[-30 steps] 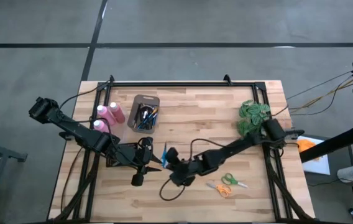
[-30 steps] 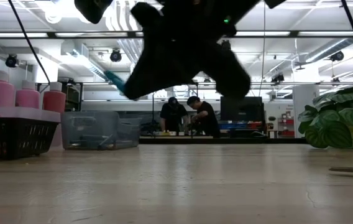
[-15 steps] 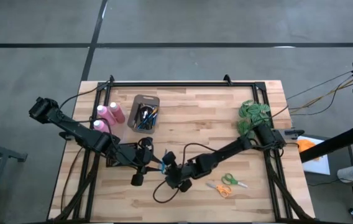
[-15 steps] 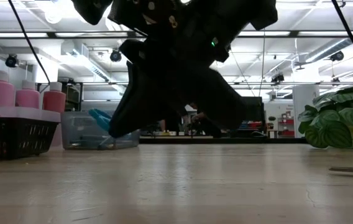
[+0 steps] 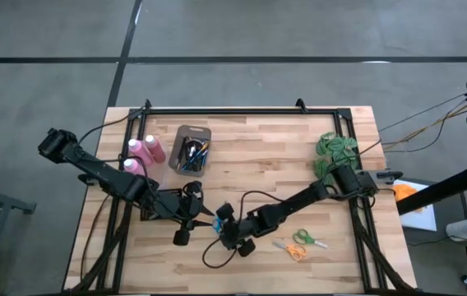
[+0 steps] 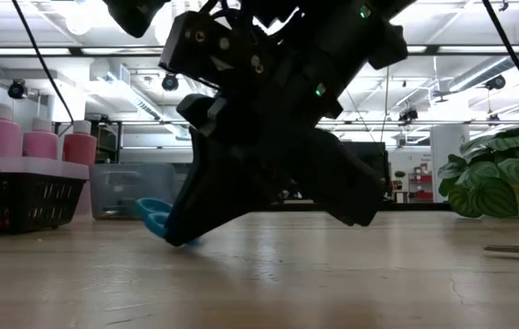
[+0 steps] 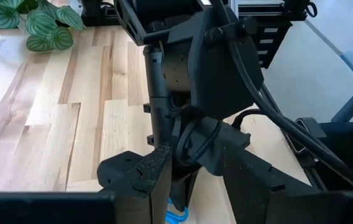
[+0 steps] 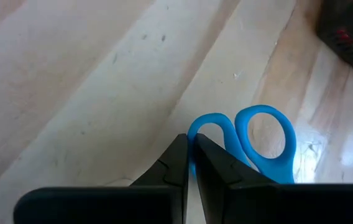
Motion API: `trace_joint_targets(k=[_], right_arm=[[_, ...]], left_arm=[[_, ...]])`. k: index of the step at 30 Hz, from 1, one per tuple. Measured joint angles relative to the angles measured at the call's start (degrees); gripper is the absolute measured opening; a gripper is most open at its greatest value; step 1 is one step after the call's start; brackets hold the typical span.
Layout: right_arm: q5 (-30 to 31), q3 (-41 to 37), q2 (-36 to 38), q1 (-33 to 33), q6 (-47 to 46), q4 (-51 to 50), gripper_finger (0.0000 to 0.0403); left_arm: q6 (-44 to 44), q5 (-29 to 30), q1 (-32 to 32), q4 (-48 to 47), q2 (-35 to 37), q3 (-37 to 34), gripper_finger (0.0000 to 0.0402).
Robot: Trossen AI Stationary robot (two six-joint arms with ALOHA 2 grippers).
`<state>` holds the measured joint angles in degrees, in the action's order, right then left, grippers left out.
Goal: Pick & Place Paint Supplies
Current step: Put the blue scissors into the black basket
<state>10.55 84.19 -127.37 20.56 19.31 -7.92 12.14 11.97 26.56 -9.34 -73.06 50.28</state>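
Right gripper (image 8: 190,163) low over the middle of the pale butcher-block wooden table (image 5: 258,156), fingers pinched together on one loop of a pair of blue plastic-handled scissors (image 8: 251,142); handles resting at table level in the low view (image 6: 154,216). Left gripper (image 5: 203,215) just beside it, on the left-hand side of the table, jaws partway apart; nothing seen between them, though the wrist view is largely blocked by the other arm.

A little further right on the boards: two more pairs of scissors, one with orange handles and one with green, lying flat, well apart from either gripper.

Behind the left arm: black mesh basket (image 6: 13,201) at the left edge, carrying three pink bottles with pale caps (image 6: 31,137), upright, side by side. Beside it, toward the table's centre, grey rectangular bin (image 5: 191,150) holding a bundle of thin paintbrushes (image 5: 191,154); colours of individual handles hard to sort from above.

Far right corner: green leafy potted plant (image 5: 335,153).

Beyond the table in the low view: open workshop, ceiling strip lights.
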Motion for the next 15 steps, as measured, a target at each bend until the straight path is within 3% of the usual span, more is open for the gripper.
trace_joint_targets(k=[10, 15], right_arm=[[-0.26, 0.03, -0.53, 0.02, 0.34, 0.39, 0.0020], [-0.33, -0.03, -0.53, 0.02, -0.13, 1.02, 0.0055]], left_arm=[[-0.04, 0.00, 0.00, 0.00, 0.00, 0.00, 0.0141], [-0.13, 0.00, 0.00, 0.00, 0.00, 0.00, 0.0141]])
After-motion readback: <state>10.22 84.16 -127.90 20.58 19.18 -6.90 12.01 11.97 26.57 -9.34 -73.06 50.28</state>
